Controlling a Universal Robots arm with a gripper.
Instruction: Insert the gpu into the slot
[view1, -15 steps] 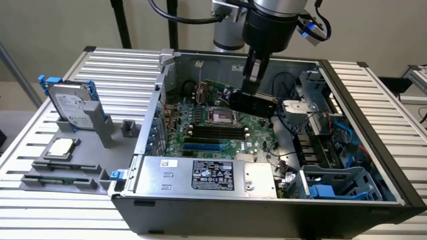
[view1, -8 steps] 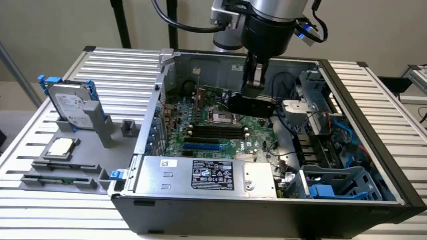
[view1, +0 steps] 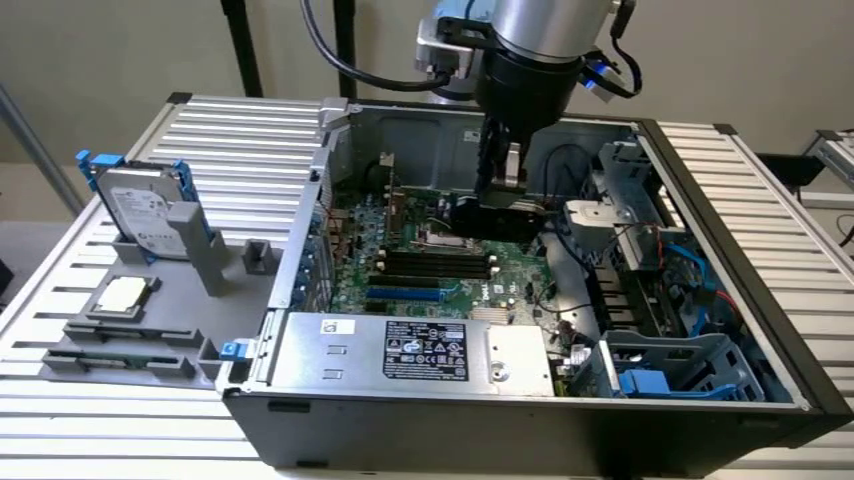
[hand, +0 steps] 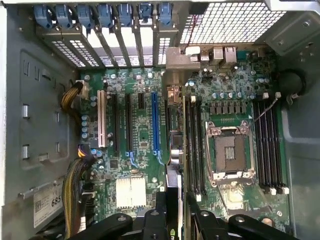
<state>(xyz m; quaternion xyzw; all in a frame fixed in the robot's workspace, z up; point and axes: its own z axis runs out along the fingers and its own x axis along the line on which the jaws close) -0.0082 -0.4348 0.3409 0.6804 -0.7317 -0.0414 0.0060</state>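
Claw (view1: 502, 192) is hanging inside the open grey metal computer case (view1: 747, 400). Jaws are partly closed and gripping the flat black rectangular gpu card with the thin green board edge (view1: 497, 218) by its upper edge. Card is hanging upright under the claw, above the green motherboard (hand: 142, 135), not seated. Can't tell how much clearance.

Wrist view is looking down along the card. Claw (hand: 175, 222) fingers are flanking it, and the gpu (hand: 176, 150) is showing edge-on as a thin strip. Its silver bracket (hand: 177, 57) is pointing toward the case's rear openings.

The relation that counts: the long narrow bright-blue plastic slot (hand: 155, 120) is lying below the claw and just to one side of the card line, the side away from the square silver CPU socket (hand: 229, 155). Card and slot long axes are running parallel, so I'm reading no yaw error, only a sideways offset plus the drop. Card is sitting over the strip between the blue slot and the nearest black memory slots (hand: 195, 145).

In the exterior view the slot (view1: 404, 295) is lying below the claw, toward the exterior view's left.

Judging: carry phase, insertion not yet done.
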